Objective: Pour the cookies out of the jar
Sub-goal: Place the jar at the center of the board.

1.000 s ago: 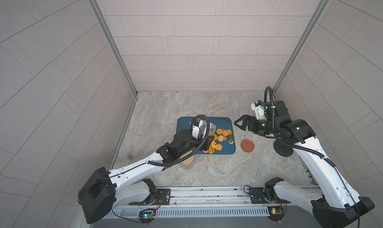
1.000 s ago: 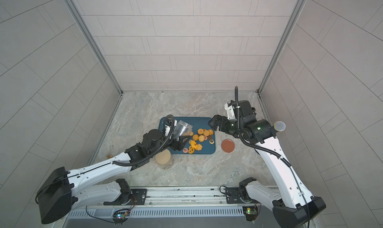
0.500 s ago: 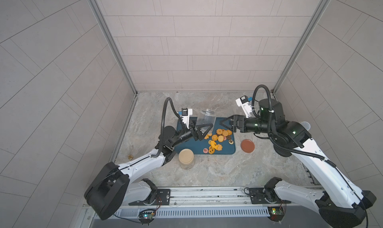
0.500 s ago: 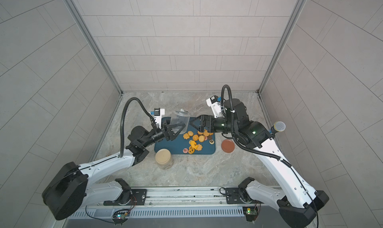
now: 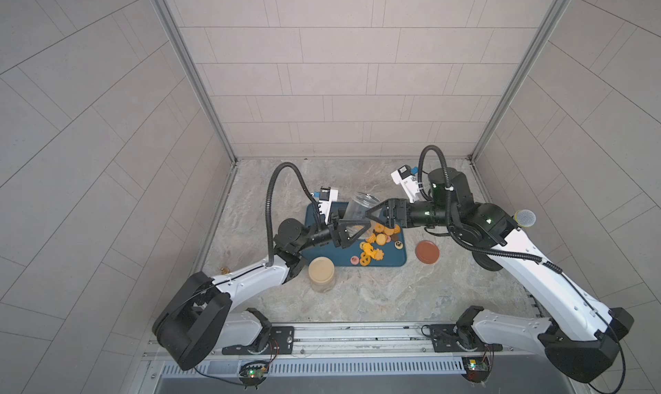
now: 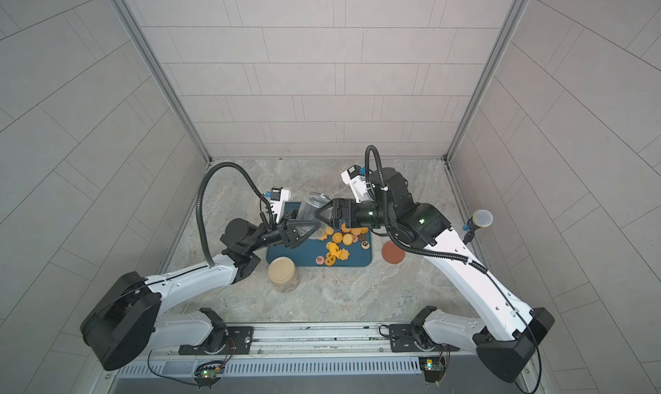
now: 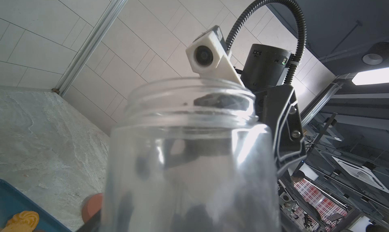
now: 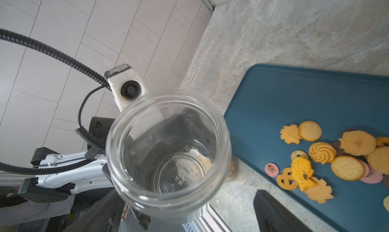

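Found the clear jar (image 5: 361, 208) in the air over the back part of the blue tray (image 5: 393, 258), tilted, with the mouth upward, and empty inside in the right wrist view. Pinched at its lower body by the jaws of the left gripper (image 5: 359, 231). Flanked at the mouth by the spread jaws of the right gripper (image 5: 372, 215); could not tell if touching. Saw the cookies (image 5: 375, 243) lying loosely on the tray, toward its right side. Noted a brown lid (image 5: 427, 252) on the table (image 5: 375, 302) just beside the tray, and a second jar (image 5: 322, 272), closed, at the tray's front left corner.
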Controlling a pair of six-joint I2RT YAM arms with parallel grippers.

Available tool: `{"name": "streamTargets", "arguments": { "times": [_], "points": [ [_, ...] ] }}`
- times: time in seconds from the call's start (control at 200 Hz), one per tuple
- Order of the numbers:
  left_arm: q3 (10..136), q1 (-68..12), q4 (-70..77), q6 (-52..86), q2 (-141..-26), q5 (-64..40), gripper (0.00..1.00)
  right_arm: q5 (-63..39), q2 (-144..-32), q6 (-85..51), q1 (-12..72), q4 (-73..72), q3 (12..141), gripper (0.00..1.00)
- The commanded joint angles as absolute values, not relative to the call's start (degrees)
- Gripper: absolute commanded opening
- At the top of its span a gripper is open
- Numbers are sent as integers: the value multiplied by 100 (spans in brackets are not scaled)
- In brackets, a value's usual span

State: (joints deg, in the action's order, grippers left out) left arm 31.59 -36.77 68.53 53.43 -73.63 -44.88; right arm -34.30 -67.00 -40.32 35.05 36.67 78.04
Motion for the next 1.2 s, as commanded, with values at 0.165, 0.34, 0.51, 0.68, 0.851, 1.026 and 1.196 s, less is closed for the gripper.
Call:
{"name": "streamTargets", "arguments": {
  "times": [0.165, 0.34, 0.51, 0.68, 0.851, 1.026, 1.196],
  "points": [
    [3445, -3716, 7471, 5310, -7327, -4658, 0, -3136, -6793, -4151, 3656, 3490, 7925, 100],
    [3437, -3809, 7471, 5300, -7400, -4685, 0, -3116, -6930, -4291, 3773, 3295, 7958, 100],
    [3437, -3867, 7475, 5291, -7425, -4659, 0, -2990, -7106, -4282, 3875, 3334, 8093, 100],
    [3429, -3875, 7471, 5304, -7445, -4702, 0, -2909, -7146, -4288, 3905, 3356, 8093, 97],
    [3410, -3885, 7473, 5293, -7452, -4684, 0, -2900, -7149, -4285, 3937, 3378, 8065, 83],
    [3427, -3881, 7270, 5213, -7473, -4529, 0, -2794, -7127, -4216, 3937, 3574, 8095, 3],
    [3437, -3884, 5948, 4676, -7175, -3990, 100, -2081, -7033, -3860, 3937, 4363, 8474, 0]
  ]
}}
